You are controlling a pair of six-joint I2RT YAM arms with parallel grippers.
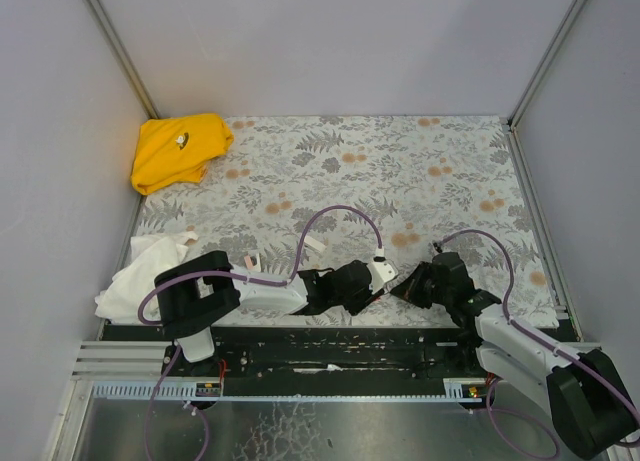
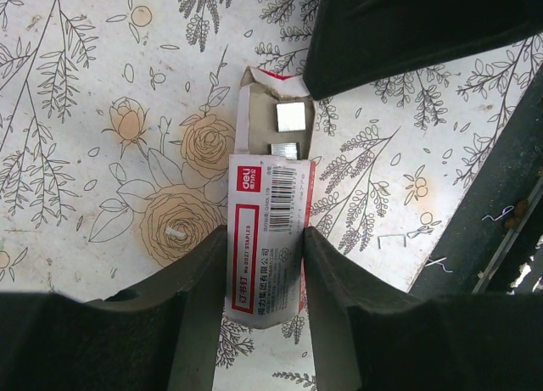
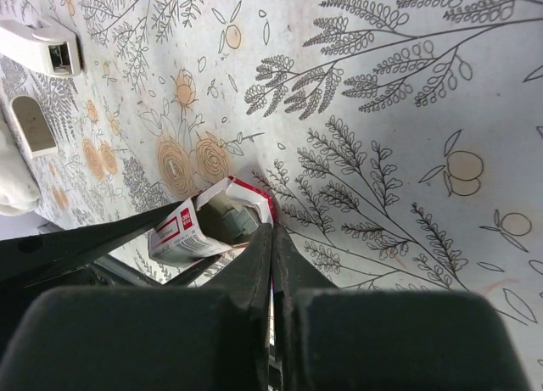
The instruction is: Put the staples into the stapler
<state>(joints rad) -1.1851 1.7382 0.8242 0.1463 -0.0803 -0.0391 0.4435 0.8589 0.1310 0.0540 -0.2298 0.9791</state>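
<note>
My left gripper [image 2: 265, 264] is shut on the red-and-white staple box [image 2: 267, 238], one finger against each long side, and holds it just above the table. The box's far end is open. Silvery-grey staples [image 2: 291, 120] lie in its inner tray. My right gripper [image 3: 273, 231] is shut, its tips meeting at the red-edged open flap of the box [image 3: 182, 230]; I cannot tell whether they pinch it. From above, both grippers [image 1: 385, 271] [image 1: 403, 287] meet near the table's front edge. The small pale stapler [image 3: 42, 47] with a dark metal opening lies on the floral cloth, apart from both grippers.
A second small pale piece [image 3: 30, 124] lies near the stapler. Loose single staples [image 2: 392, 240] sit on the cloth by the box. A yellow cloth [image 1: 180, 149] is at the back left. A white cloth [image 1: 140, 271] is at the front left. The black front rail [image 1: 330, 351] runs below.
</note>
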